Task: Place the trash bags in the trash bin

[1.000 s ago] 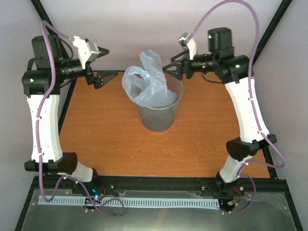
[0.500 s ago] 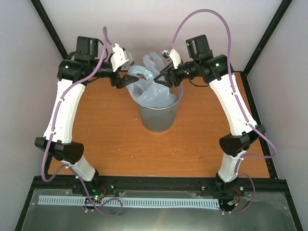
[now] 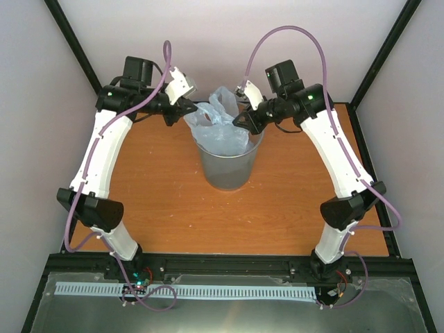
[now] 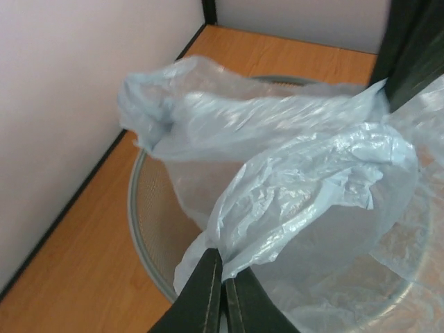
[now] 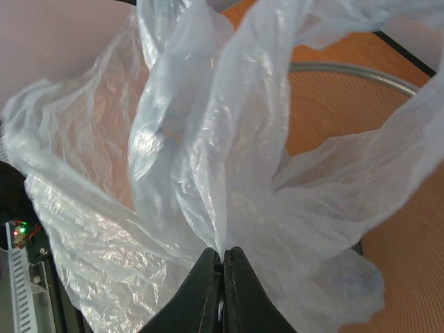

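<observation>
At the left gripper [image 4: 222, 262]: closed tight, fingertips pinching a gathered fold of the trash bag [image 4: 298, 173], thin, translucent, pale blue and crumpled. Just beyond the tips, billowing film, spread ahead and to the right of the gripper. Beneath the film and just ahead of the tips, the trash bin [image 4: 137, 208], grey and round, with its thin rim showing to the gripper's left and most of its mouth covered by plastic. Further out, orange wood-grain table [image 4: 83, 277] to the left and ahead, then pale wall [image 4: 69, 83] on the left.

At the right gripper [image 5: 223, 255]: likewise shut, tips meeting on a pinch of the same bag, with sheets of film rising straight ahead and fanning to both sides. Past the film, up and to the right of the tips, an arc of the bin's rim over the tabletop.

From overhead: grippers on opposite sides of the bin's mouth, the left one by the left rim and the right one by the right rim — contact with the rim itself not clear. Between them, bag partly down inside the bin, loose top standing above the rim. Bin upright on the table.
</observation>
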{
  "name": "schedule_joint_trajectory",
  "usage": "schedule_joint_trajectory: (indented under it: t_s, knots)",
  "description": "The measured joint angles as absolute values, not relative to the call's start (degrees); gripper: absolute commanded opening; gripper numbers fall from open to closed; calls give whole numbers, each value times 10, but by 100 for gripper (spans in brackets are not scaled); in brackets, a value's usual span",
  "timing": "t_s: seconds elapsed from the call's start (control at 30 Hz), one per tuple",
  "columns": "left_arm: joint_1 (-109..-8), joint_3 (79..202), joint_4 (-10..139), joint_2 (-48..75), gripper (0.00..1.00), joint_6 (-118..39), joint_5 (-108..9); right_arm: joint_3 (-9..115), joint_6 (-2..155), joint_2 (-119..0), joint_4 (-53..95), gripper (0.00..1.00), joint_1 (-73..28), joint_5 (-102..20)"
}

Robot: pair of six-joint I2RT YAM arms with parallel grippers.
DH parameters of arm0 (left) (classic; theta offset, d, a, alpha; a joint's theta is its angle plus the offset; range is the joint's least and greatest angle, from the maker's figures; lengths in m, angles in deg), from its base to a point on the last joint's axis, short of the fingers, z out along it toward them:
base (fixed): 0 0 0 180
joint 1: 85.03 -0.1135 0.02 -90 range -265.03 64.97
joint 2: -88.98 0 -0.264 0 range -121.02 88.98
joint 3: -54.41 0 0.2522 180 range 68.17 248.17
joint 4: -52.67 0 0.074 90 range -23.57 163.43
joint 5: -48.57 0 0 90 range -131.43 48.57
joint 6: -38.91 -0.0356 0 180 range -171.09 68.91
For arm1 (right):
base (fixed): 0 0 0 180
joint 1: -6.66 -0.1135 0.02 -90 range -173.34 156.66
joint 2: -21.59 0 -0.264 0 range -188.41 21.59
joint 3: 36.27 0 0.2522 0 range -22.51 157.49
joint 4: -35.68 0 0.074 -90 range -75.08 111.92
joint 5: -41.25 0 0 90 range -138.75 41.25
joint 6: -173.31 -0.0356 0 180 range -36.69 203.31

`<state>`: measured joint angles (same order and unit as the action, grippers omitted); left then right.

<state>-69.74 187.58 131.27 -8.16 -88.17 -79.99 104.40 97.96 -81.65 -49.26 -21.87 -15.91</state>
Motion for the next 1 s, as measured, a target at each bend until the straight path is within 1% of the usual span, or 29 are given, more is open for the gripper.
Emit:
schedule_joint_trajectory:
  t_s: [0.07, 0.17, 0.33, 0.53, 0.57, 0.6, 0.67, 0.73, 0.8, 1.0]
  knots:
    - [-697, 1860, 1306, -79, 1, -851, -784, 1025, 980, -801, -490, 3, -217, -175]
    - [-697, 1805, 1277, -57, 1, -793, -756, 989, 979, -768, -492, 3, -207, -198]
    - [-697, 1704, 1216, 22, 1, -690, -720, 923, 977, -698, -472, 3, -185, -235]
    - [-696, 1633, 1150, 99, 1, -568, -692, 749, 979, -569, -406, 3, -188, -285]
    - [-695, 1622, 1145, 103, 1, -553, -691, 727, 979, -555, -401, 5, -188, -293]
    - [-693, 1613, 1142, 103, 1, -539, -691, 716, 980, -549, -401, 13, -188, -299]
    - [-693, 1605, 1140, 95, 1, -518, -691, 713, 983, -548, -403, 34, -188, -306]
    - [-696, 1605, 1135, 87, 1, -504, -692, 720, 996, -548, -408, 47, -187, -307]
    - [-697, 1605, 1125, 82, 1, -492, -696, 742, 1014, -549, -415, 52, -187, -301]
    - [-698, 1607, 1100, 76, 1, -473, -707, 864, 1082, -568, -417, 53, -212, -269]
